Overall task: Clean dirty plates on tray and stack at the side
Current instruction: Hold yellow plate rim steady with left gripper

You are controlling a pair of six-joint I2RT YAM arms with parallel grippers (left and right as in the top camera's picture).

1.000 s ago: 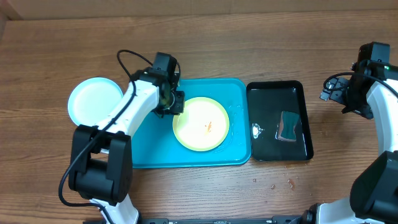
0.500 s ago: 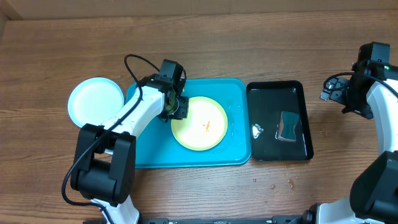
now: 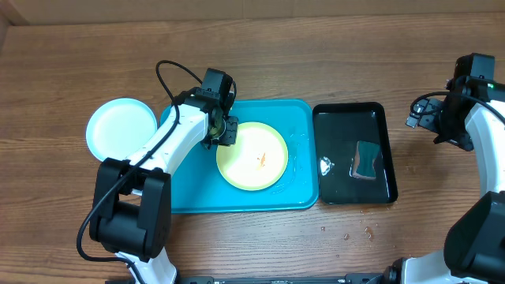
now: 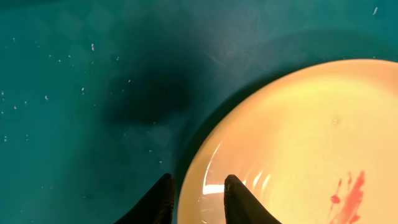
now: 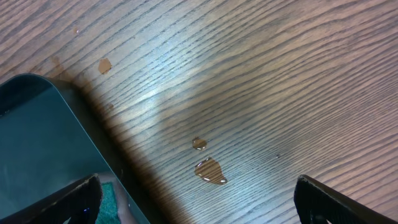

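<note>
A yellow-green plate (image 3: pixel 260 170) with an orange-red smear (image 3: pixel 264 160) lies on the turquoise tray (image 3: pixel 189 189). My left gripper (image 3: pixel 223 134) is at the plate's upper-left rim. In the left wrist view its gripper (image 4: pixel 200 202) is part open around the plate's edge, one finger outside the rim over the tray (image 4: pixel 74 93) and one inside. A white plate with a light-blue edge (image 3: pixel 121 128) rests on the table left of the tray. My right gripper (image 3: pixel 426 118) hangs wide open over bare wood (image 5: pixel 199 208), holding nothing.
A black tray (image 3: pixel 339 118) stands right of the turquoise one, holding a teal sponge (image 3: pixel 366 160) and some water. Its corner (image 5: pixel 37 118) shows beside my right gripper. Water drops (image 5: pixel 210 171) lie on the wood there.
The left gripper moved only slightly at the plate's rim and stayed part open. The plate shifted slightly left. The right arm has not moved.
</note>
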